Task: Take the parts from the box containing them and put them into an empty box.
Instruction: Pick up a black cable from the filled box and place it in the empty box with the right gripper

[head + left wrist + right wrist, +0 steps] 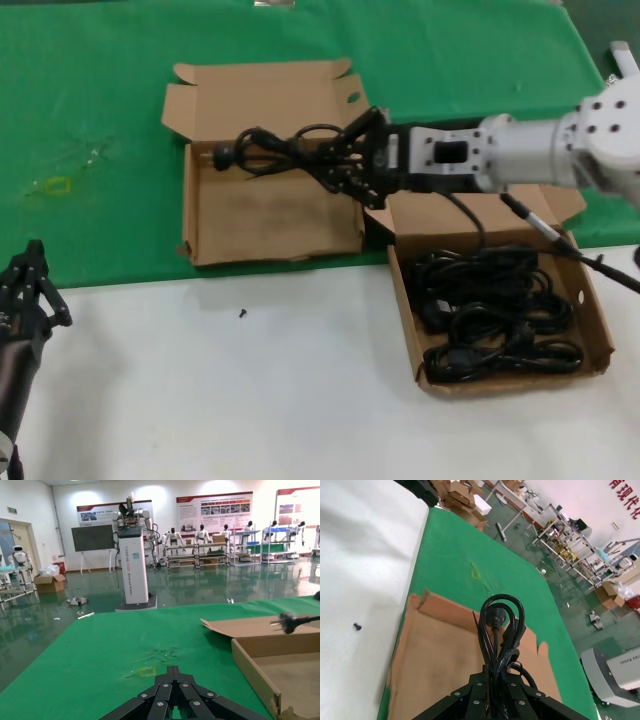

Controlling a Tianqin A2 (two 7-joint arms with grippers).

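My right gripper (335, 162) is shut on a coiled black power cord (270, 150) and holds it in the air over the back of the empty box (200, 215); the cord's plug (225, 152) points left. The right wrist view shows that cord (500, 620) looping out past the gripper (496, 672) above the box's bare floor (435, 665). Several more cords (495, 315) lie in the box containing them (600, 330) at the right. The left gripper (30, 265) is parked shut at the lower left, and in the left wrist view it (173, 669) faces the green cloth, with the empty box and the hanging plug (290, 621) off to the right.
A green cloth (90, 120) covers the back half of the table, with white surface (250, 390) in front. A small black screw (241, 313) lies on the white part. My right arm (520, 150) reaches across the full box's lid.
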